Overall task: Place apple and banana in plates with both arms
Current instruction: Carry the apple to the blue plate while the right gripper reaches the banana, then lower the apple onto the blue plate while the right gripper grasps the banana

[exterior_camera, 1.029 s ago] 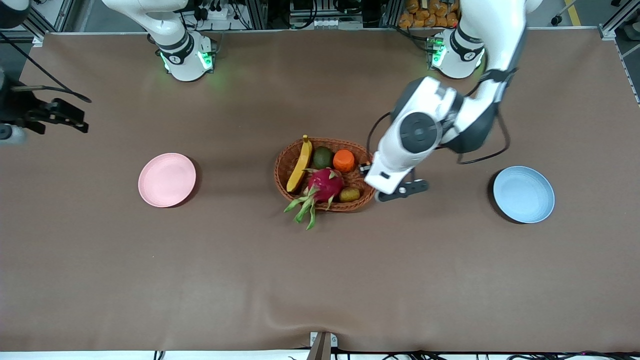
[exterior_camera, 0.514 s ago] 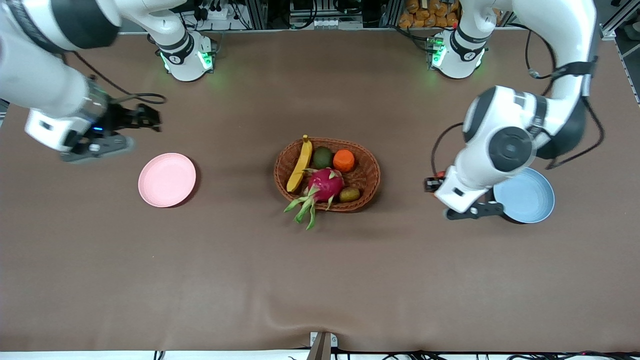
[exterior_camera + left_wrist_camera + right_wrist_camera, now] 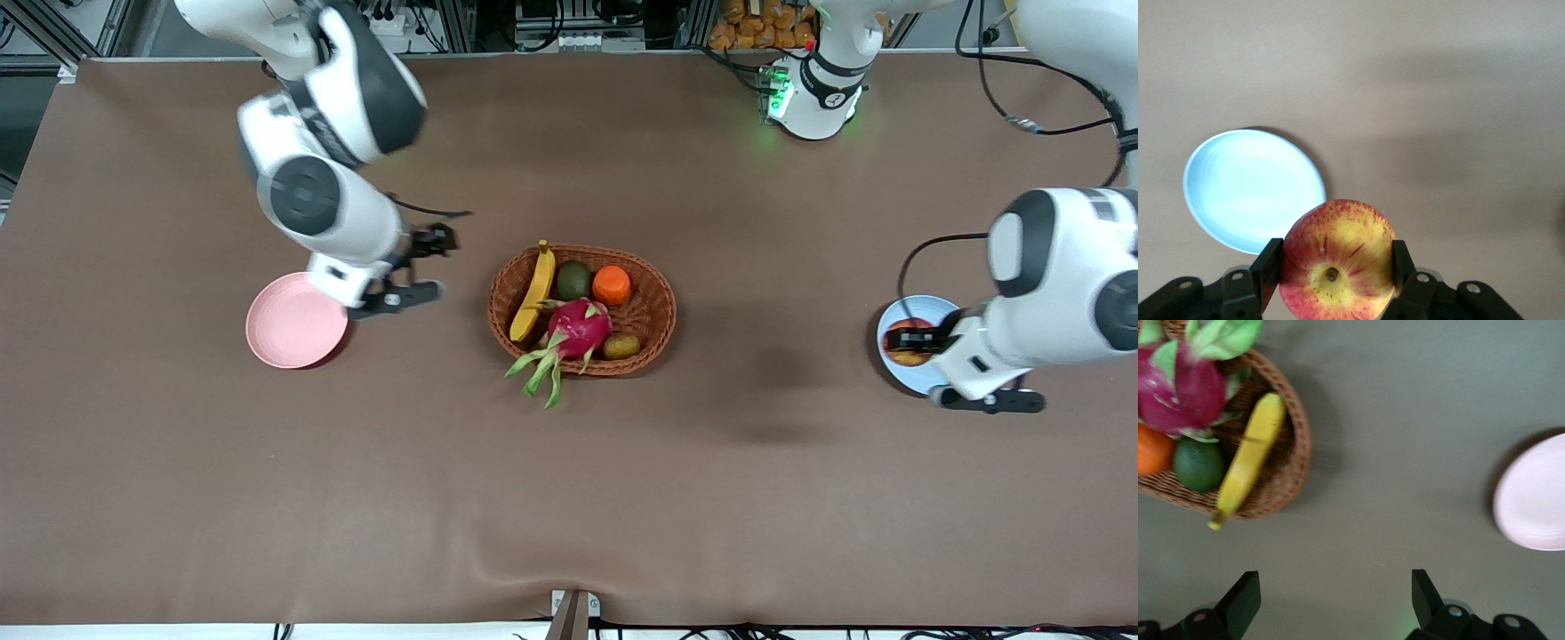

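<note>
counter (image 3: pixel 569 498): brown cloth; both plates lie flat on it, basket between them.
basket (image 3: pixel 655 307): wicker, mid-counter; banana (image 3: pixel 532 293) is kept at its edge toward the right arm's end, beside the other fruit.
blue plate (image 3: pixel 898 375): toward the left arm's end; target for the apple.
pink plate (image 3: pixel 293 331): bare, toward the right arm's end.
left hand (image 3: pixel 1332 268): clenched on apple (image 3: pixel 1338 260), held over the blue plate's rim; should be centred over the plate and lowered before release.
right hand (image 3: pixel 1331 597): fingers spread, nothing held, over bare counter between pink plate and basket; banana is best gripped mid-length, across its width.
</note>
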Robot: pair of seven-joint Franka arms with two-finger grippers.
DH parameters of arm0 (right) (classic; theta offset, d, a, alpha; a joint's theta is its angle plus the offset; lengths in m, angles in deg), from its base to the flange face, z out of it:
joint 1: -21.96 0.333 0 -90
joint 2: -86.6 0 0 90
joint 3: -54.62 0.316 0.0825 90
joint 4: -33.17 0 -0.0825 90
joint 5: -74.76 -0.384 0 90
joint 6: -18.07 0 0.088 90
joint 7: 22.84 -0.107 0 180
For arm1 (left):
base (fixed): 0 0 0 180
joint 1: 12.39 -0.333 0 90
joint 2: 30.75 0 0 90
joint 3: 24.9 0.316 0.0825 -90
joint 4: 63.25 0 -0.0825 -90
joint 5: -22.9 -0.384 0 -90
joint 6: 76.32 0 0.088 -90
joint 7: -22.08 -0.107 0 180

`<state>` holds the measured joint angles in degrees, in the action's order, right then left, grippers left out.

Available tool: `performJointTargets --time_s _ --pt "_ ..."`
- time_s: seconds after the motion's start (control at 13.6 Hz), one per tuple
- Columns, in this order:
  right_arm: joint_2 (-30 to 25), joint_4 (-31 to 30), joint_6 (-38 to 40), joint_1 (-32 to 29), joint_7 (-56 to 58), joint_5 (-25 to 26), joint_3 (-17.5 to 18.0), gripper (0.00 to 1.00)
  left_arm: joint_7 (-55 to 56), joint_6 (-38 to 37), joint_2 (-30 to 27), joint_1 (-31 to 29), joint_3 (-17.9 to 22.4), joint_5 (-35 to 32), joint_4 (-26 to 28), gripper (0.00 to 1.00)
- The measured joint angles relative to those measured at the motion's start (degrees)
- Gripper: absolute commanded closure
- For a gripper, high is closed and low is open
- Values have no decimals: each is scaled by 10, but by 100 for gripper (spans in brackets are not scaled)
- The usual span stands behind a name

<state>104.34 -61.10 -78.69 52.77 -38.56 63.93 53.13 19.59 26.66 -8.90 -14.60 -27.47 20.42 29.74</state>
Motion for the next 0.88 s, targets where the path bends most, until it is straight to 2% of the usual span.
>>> performJointTargets --time_s 0.22,0.37,0.51,0.59,0.66,0.88 --pt "39 2 -34 36 -63 -38 0 0 -63 4 0 -59 0 -1 16 74" --pt "62 2 -62 76 -124 -39 0 0 -93 11 1 -91 0 -18 34 73" --pt "84 2 -90 108 -160 -39 0 0 -119 59 1 -118 0 -37 72 73" --pt "94 2 -103 119 -165 -39 0 4 -129 90 3 -129 -1 -41 94 73" --pt "105 2 -114 128 -168 -39 0 16 -135 119 4 -137 0 -42 114 73" --pt "133 3 -131 145 -188 -39 0 27 -137 170 15 -140 -4 -52 144 73"
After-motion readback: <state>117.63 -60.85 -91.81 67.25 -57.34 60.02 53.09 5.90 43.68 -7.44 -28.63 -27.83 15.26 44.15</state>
